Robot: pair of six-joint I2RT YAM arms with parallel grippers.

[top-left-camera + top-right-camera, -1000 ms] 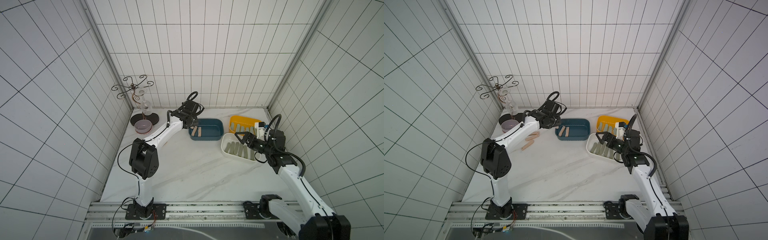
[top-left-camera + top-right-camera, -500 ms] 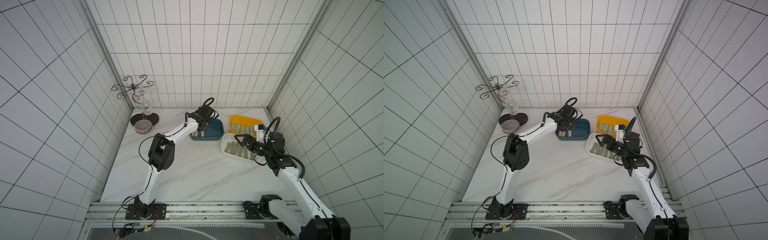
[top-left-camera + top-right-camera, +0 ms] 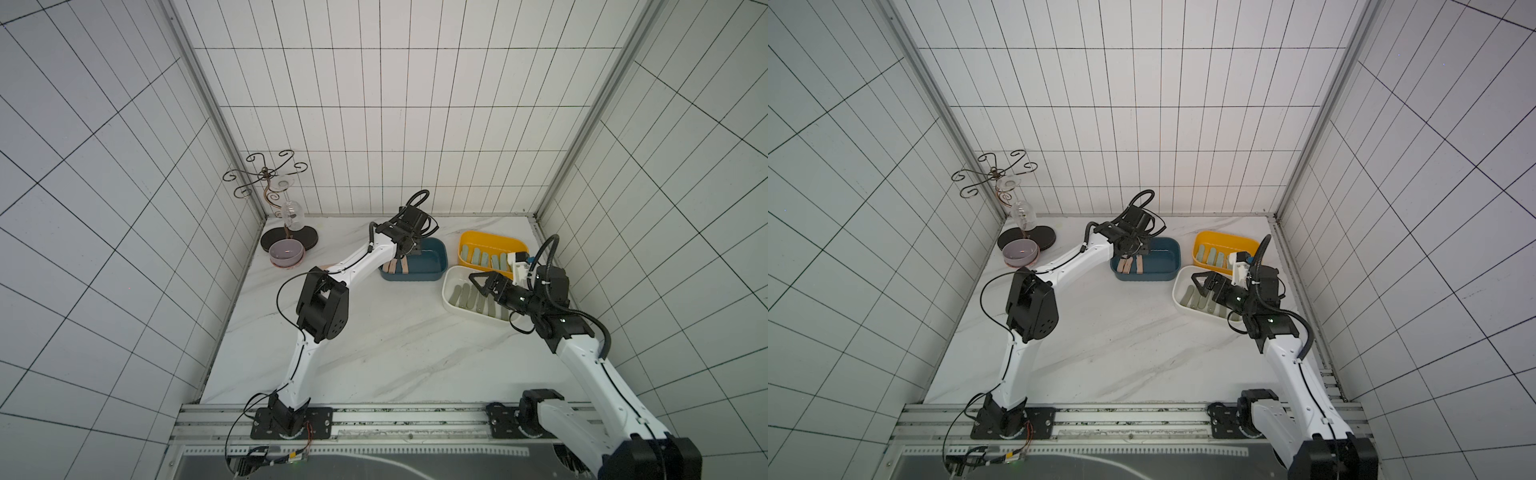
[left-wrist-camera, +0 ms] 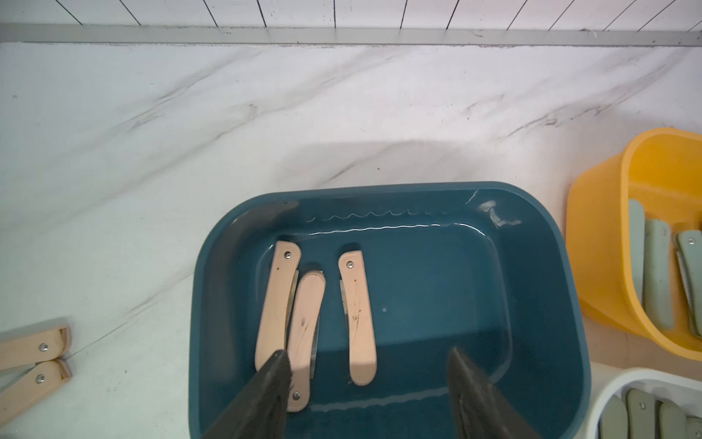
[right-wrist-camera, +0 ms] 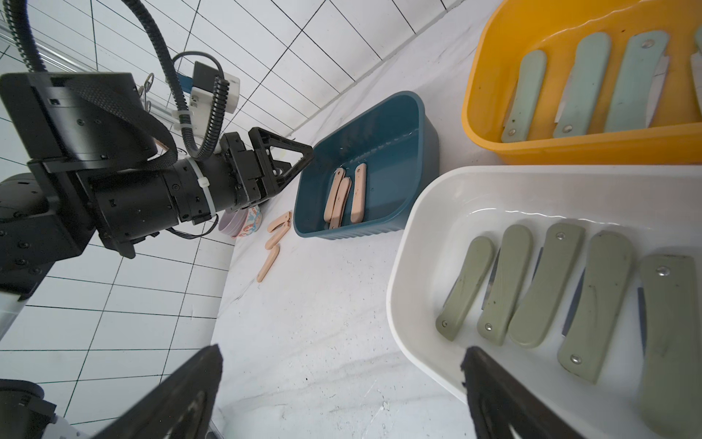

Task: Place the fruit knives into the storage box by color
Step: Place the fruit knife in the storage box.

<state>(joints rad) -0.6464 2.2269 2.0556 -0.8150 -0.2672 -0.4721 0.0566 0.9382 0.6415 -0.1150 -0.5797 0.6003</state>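
Three peach-pink fruit knives (image 4: pixel 305 327) lie side by side in the dark blue storage box (image 4: pixel 380 188). My left gripper (image 4: pixel 368 365) hangs open just above them with nothing between its fingers; one fingertip (image 4: pixel 277 365) overlaps the two knives on that side. More peach-pink knives (image 5: pixel 275 235) lie loose on the marble beside the blue box. Pale mint knives (image 5: pixel 581 83) fill the yellow box (image 5: pixel 494 129). Olive knives (image 5: pixel 547 285) lie in a row in the white box (image 5: pixel 402 243). My right gripper (image 5: pixel 342 365) is wide open and empty at the white box's edge.
In both top views a wire glass rack (image 3: pixel 270 195) with a hanging wine glass and a purple bowl (image 3: pixel 285 253) stand at the back left corner. The three boxes (image 3: pixel 1144 266) cluster at the back right, close to the tiled walls.
My left arm moved a short way from the left end of the blue box to further over it and its jaws opened; a third peach-pink knife now lies in the box. The right arm barely moved.
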